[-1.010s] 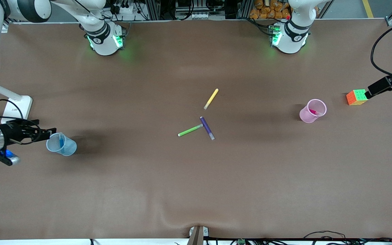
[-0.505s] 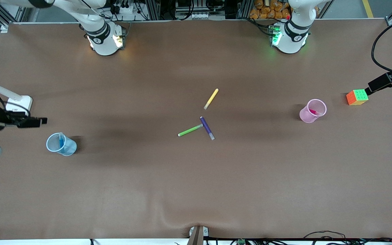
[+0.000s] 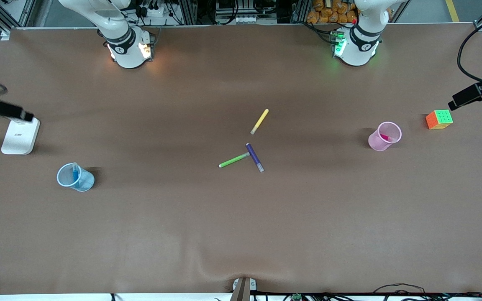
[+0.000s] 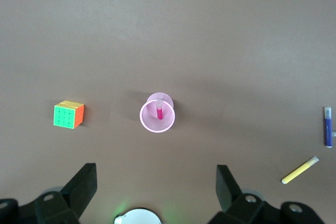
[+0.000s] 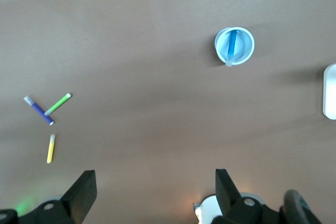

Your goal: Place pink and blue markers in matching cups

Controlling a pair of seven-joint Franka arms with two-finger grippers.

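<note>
From my station I see the blue marker (image 3: 75, 172) standing tilted inside the light blue cup (image 3: 83, 182), which sits upright on the table (image 3: 241, 234) toward the right arm's end, nearer the front camera than the white box (image 3: 20, 136). In the right wrist view the same blue marker (image 5: 231, 46) leans against the rim of that cup (image 5: 247, 52), its pale cap end poking over the edge.

The pink marker (image 3: 388, 137) rests in the pink cup (image 3: 377, 142) toward the left arm's end, near the colour cube (image 3: 439, 119). The left wrist view looks straight down into the pink cup (image 4: 146, 123), with the marker (image 4: 159, 112) upright in it and the cube (image 4: 68, 115) beside it, apart.

Between the two cups, well apart from both, lie the yellow marker (image 3: 260, 121), the green marker (image 3: 233, 160) and the purple marker (image 3: 254, 157); the green one's tip touches the purple one.

The right gripper (image 5: 156, 186) is raised high over the table at the right arm's end, its jaws spread wide and holding nothing. The left gripper (image 4: 156, 181) hangs high over the pink cup's area, jaws likewise wide apart and empty. In the front view only parts of each arm show at the edges.
</note>
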